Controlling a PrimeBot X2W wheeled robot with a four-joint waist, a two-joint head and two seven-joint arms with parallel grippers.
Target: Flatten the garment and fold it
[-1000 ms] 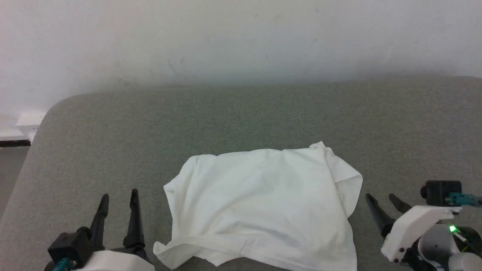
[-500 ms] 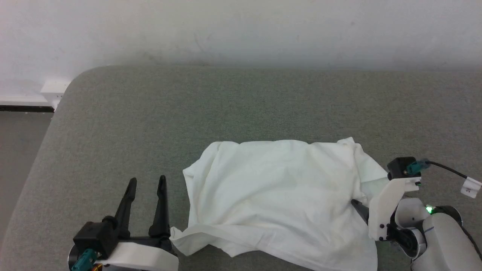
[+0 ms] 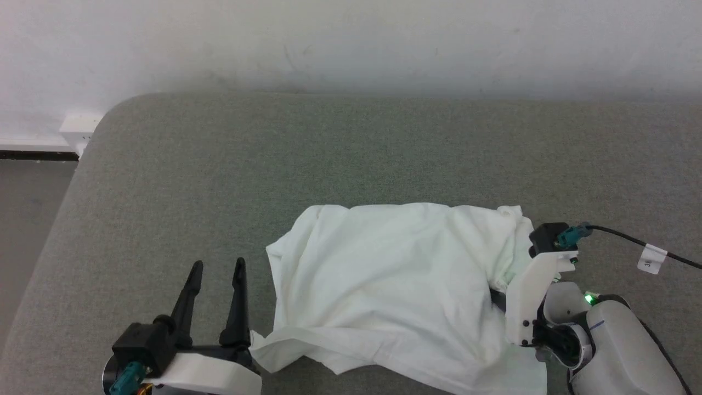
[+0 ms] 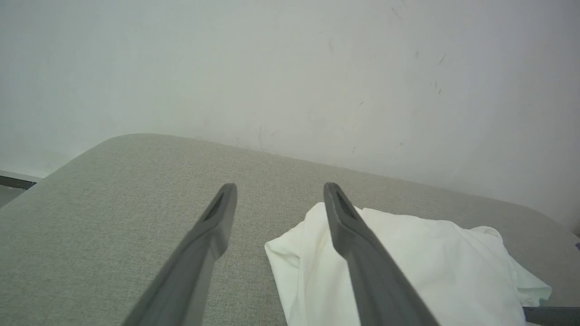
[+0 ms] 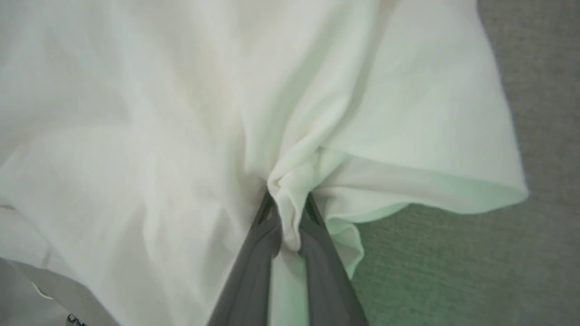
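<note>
From the head view, the garment (image 3: 395, 291) lies loosely rumpled on the grey-green surface (image 3: 351, 159), close to its near edge and somewhat toward its right side, well apart from the far edge by the white wall (image 3: 351, 38). The left tool (image 3: 218, 264) sits at the near edge just beside the garment's left near corner, its two fingers spread apart with nothing between them. The right tool (image 3: 498, 299) reaches into the garment's right side, its fingers mostly hidden behind its white wrist mount and the cloth. In the left wrist view, the left tool's fingers stand wide apart above bare surface and the garment's left edge; whether they touch the cloth cannot be told. In the right wrist view, the right tool's fingers are drawn narrow, pinching a bunched fold of the garment, with bare surface at the right.
</note>
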